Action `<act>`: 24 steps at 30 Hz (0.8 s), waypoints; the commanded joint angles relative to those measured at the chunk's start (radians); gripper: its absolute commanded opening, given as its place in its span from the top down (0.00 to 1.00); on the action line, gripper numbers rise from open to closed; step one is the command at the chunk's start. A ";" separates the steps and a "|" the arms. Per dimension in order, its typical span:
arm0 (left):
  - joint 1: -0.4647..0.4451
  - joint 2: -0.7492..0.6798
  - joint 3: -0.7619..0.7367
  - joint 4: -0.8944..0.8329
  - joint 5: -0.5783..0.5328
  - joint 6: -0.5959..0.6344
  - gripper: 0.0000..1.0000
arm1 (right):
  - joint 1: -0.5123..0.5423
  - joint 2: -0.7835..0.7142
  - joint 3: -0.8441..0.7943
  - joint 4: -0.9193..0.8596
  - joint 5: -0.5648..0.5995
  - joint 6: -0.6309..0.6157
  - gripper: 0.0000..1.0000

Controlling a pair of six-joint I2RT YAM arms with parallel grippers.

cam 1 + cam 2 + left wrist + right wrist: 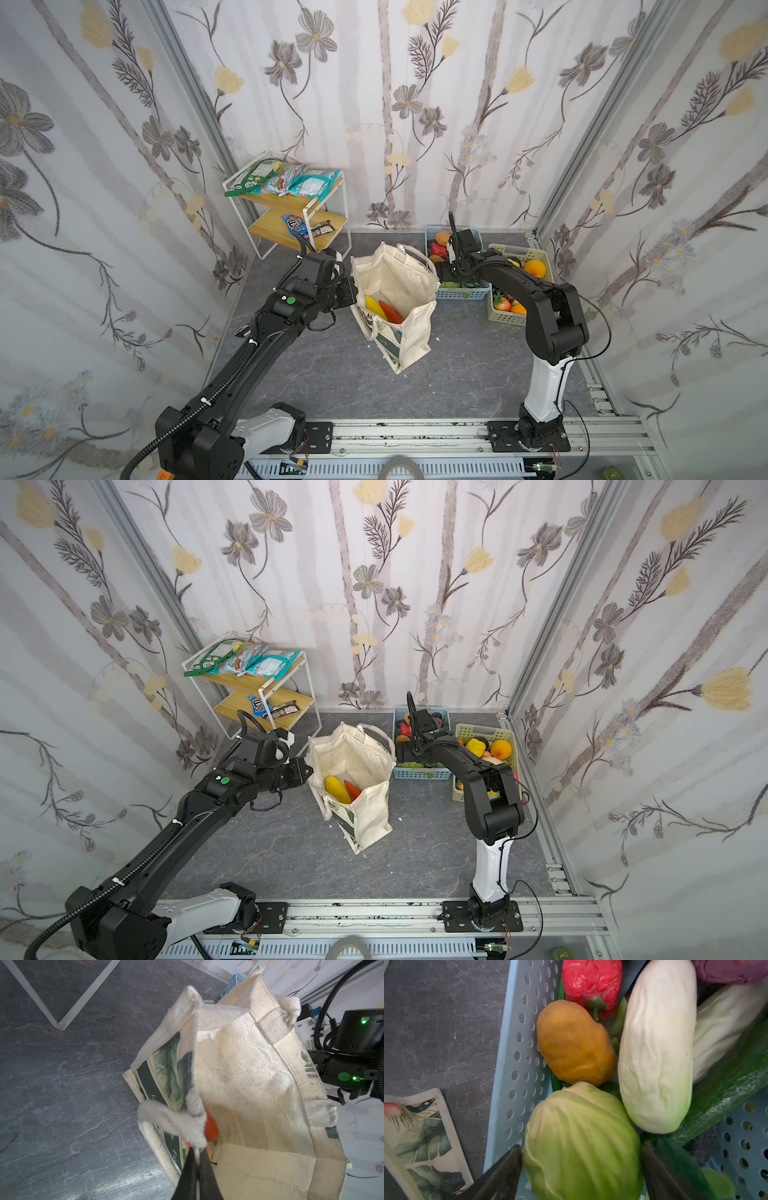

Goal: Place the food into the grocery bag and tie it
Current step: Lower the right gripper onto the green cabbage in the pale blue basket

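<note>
Rack with packets, far left. Left jaws, pinched shut on bag rim. Bag upright mid-table, mouth open; yellow fruit and carrot inside. Right jaws, wide, flanking cabbage in blue basket. Green basket of fruit, far right.

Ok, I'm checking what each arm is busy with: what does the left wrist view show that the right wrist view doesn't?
Left wrist only: the left gripper shut on the rim of the grocery bag, an orange carrot inside. Right wrist only: the right gripper open around a green cabbage, with a red pepper nearby. Both: the bag's leaf print, the blue basket, the grey tabletop.
</note>
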 commanded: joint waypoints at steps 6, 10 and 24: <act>-0.004 0.005 0.009 0.008 0.014 0.003 1.00 | 0.003 0.051 -0.019 0.017 -0.028 0.000 0.11; -0.006 0.003 0.008 0.008 0.011 0.003 1.00 | 0.003 0.061 -0.019 0.015 -0.035 -0.002 0.11; -0.006 -0.011 -0.009 0.009 0.003 -0.002 1.00 | -0.006 -0.050 -0.022 0.020 -0.097 0.001 0.30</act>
